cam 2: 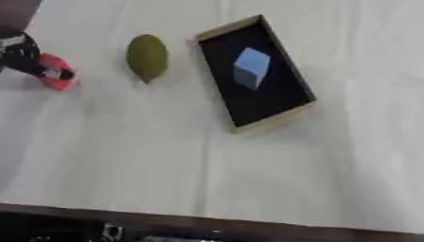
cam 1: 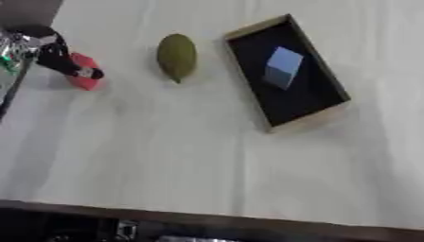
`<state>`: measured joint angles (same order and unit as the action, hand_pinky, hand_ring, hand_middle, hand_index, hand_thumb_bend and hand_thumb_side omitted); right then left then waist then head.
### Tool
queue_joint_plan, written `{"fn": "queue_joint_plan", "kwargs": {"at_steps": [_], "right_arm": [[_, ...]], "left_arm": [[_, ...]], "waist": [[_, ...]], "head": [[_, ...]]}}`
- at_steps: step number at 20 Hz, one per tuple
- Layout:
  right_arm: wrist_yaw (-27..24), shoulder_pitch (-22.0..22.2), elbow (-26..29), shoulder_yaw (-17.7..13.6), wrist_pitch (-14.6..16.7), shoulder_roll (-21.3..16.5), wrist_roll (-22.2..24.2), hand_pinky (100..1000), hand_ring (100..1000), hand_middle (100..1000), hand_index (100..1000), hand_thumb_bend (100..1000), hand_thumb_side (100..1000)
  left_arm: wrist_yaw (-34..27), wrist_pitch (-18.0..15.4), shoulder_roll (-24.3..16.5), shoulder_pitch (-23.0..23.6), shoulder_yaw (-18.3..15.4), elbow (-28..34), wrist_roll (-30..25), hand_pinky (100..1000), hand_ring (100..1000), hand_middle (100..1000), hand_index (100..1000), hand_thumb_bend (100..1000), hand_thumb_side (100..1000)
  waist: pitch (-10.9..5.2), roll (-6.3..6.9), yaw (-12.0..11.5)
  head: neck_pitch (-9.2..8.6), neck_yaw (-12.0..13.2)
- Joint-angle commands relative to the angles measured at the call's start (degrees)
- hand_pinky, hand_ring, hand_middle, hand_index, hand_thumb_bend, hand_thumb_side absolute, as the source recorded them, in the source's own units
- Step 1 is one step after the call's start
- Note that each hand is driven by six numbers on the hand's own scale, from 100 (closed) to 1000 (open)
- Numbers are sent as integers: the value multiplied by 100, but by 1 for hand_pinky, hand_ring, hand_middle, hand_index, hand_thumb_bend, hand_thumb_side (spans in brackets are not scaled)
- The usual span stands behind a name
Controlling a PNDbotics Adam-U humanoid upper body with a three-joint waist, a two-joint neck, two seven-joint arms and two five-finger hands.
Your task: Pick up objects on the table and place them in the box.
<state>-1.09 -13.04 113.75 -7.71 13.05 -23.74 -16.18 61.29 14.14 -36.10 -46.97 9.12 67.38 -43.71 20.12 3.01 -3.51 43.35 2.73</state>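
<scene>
- Left hand (cam 1: 58,56) — seen at the upper left edge of the left eye view, black with a silver joint behind it. Its dark fingers (cam 1: 83,72) are laid over a red object (cam 1: 86,80) on the table; whether they are curled round the object or only rest upon it cannot be told.
- Red object — small, angular and block-like, partly covered by the hand, lying on the cloth near the table's left edge.
- Green object (cam 1: 176,56) — smooth, matte, olive-green, oval with a pointed lower end, shaped like a fruit. It lies on the cloth between the red object and the box, touching neither.
- Box (cam 1: 331,84) — shallow, rectangular tray with pale, wood-coloured walls and a black inner floor, set askew on the table to the right of the green object.
- Cube (cam 1: 283,67) — pale blue, flat-faced, sharp-edged, resting inside the box on the black floor, nearer its far end.
- Table (cam 1: 190,156) — covered by a white cloth with faint creases; a dark edge runs along the bottom.
</scene>
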Motion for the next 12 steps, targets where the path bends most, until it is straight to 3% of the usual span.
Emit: {"fn": "queue_joint_plan", "kwargs": {"at_steps": [1,8,12], "right_arm": [[-30,-22,84,-24,-9,-43,-11,879,822,593,881,100,642],[-38,-19,84,-28,-25,-34,-34,880,821,591,881,100,643],[-38,-12,84,-28,-39,-22,-39,881,821,591,882,100,644]], "left_arm": [[32,-2,-110,-100,-10,24,28,845,776,640,663,670,686],[83,-6,-122,-74,-20,54,-49,841,764,628,608,509,458],[0,81,-121,-82,-30,155,-23,836,752,616,591,375,404]], "waist": [[-109,-19,4],[-114,-17,-2],[-117,-16,-3]], "head": [[-2,19],[-3,32],[-20,33]]}}
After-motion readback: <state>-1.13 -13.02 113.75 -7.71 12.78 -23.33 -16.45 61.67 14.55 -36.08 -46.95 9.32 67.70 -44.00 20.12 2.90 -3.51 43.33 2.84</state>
